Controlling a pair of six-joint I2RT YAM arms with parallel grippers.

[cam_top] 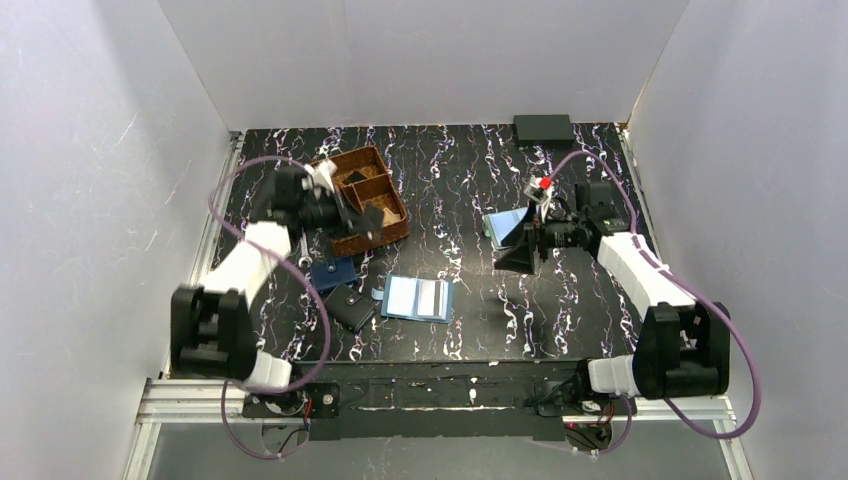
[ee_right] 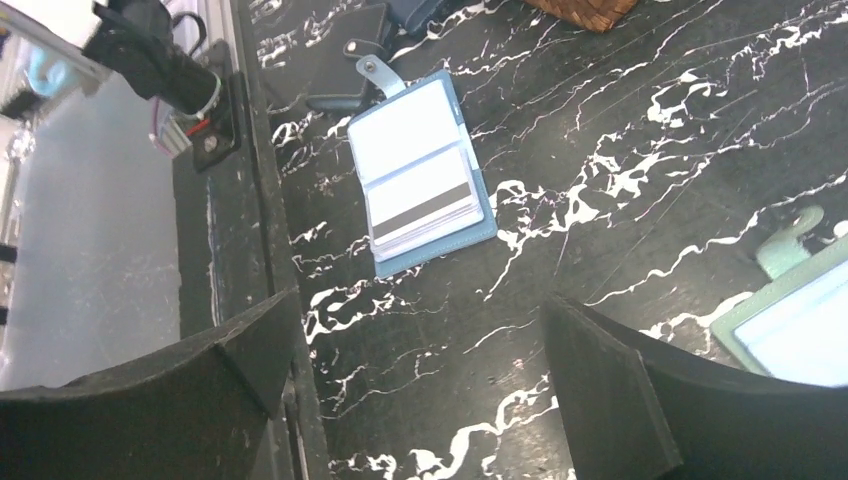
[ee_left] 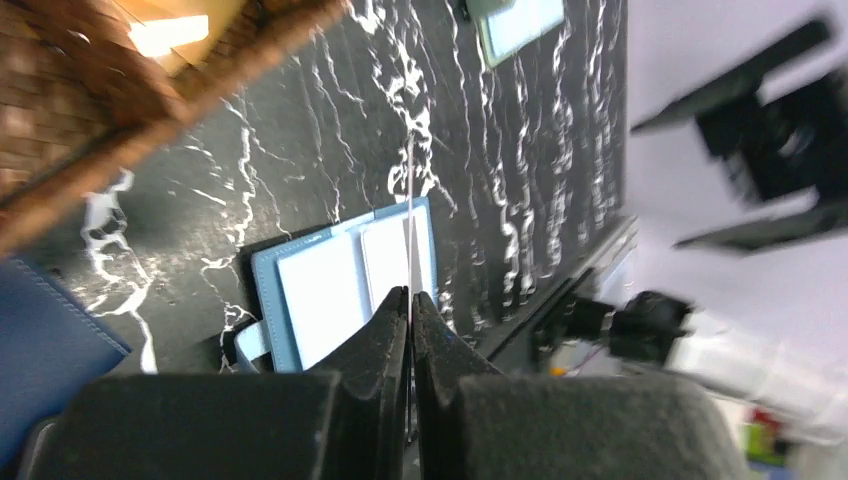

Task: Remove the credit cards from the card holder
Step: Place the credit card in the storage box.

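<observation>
Card holder (cam_top: 418,298) open flat near the middle of the tabletop (cam_top: 470,180), steel-blue cover down, strap tab toward the left arm. Whitish credit cards (ee_right: 420,195) in both inner pockets, one showing a dark stripe. Just left of it, a black wallet (cam_top: 348,308) and beside that a navy wallet (cam_top: 332,272), both closed. Farther back on the left, a brown wicker basket (cam_top: 360,195) with dividers.

Left tool (ee_left: 410,295) raised near the basket's edge, jaws pinched narrow on what looks like one credit card (ee_left: 410,200), seen edge-on as a thin pale line running out past the fingertips; card holder on the tabletop beyond it in the wrist view.

Right tool (ee_right: 420,297) on the right side, well apart from the card holder, jaws spread wide above the marbled surface. Just beside it, a paler mint-blue folding holder (ee_right: 800,320) lying open. Against the far wall, a flat black box (cam_top: 543,127).
</observation>
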